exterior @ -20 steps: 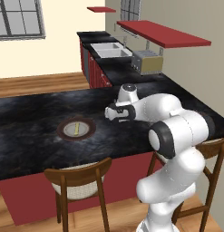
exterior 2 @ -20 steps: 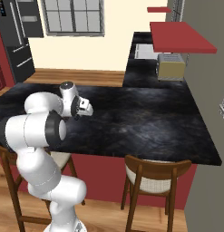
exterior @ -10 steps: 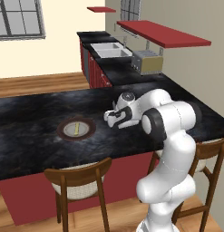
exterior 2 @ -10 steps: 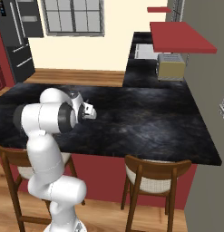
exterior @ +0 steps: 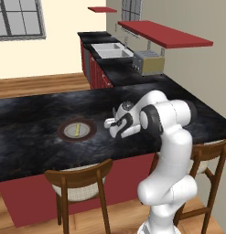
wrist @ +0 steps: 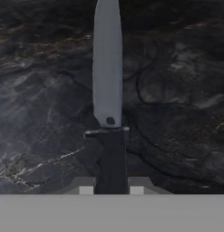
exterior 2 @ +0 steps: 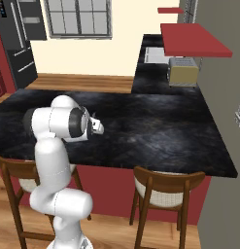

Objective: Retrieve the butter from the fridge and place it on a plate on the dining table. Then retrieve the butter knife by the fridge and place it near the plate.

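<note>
We have the jaws (wrist: 111, 189) clamped on the dark handle of the butter knife (wrist: 107, 68), whose grey blade points straight out ahead over the black marbled bench (exterior: 36, 137), the dining table itself. Taking the plate (exterior: 77, 130) as our landmark, the hand hovers low over the stone just to the right of it in the left base view, apart from its rim, and the butter (exterior: 78, 130) already lies on the plate's centre as a thin yellow stick. What we judge is left is setting the knife down beside that plate, and several things could spoil it. If we let go while the blade hangs above the stone, the knife may bounce or skid on the hard top and end up far from the plate, or slide toward the bench's near edge, above the chair (exterior: 78, 183). If we carry the hand too far toward the plate, the blade tip could ride onto the rim or nudge the butter. Our hold is on the handle's end alone, so the long blade could pivot in the grip during a quick move. We cannot tell from these views how high the blade is above the stone.
</note>
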You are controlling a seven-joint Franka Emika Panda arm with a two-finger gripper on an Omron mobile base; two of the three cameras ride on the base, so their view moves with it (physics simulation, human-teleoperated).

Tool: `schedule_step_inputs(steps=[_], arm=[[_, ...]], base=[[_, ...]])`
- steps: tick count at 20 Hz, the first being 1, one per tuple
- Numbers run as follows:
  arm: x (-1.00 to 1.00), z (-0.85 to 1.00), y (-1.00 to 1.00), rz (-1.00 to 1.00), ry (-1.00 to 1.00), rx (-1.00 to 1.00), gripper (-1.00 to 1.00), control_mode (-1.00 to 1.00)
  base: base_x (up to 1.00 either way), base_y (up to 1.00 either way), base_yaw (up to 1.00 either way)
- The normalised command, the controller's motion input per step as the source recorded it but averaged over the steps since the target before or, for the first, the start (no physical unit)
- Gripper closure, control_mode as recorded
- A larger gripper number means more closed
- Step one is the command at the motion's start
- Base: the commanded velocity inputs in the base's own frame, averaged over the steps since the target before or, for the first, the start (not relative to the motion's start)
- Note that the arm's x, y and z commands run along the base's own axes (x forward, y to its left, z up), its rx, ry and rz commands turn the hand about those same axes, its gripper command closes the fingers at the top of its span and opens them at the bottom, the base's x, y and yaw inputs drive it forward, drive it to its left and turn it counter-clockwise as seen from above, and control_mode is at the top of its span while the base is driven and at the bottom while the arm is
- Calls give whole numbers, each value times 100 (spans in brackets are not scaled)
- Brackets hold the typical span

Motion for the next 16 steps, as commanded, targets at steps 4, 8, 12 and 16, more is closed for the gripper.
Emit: schedule_step_inputs(steps=[4,8,12,16], arm=[[5,-30,11,0,0,0,100,-100],[10,-23,13,0,0,0,100,-100],[11,-15,15,0,0,0,100,-100],[8,-12,10,0,0,0,100,-100]], base=[[0,0,0],[0,0,0],[0,0,0],[0,0,0]])
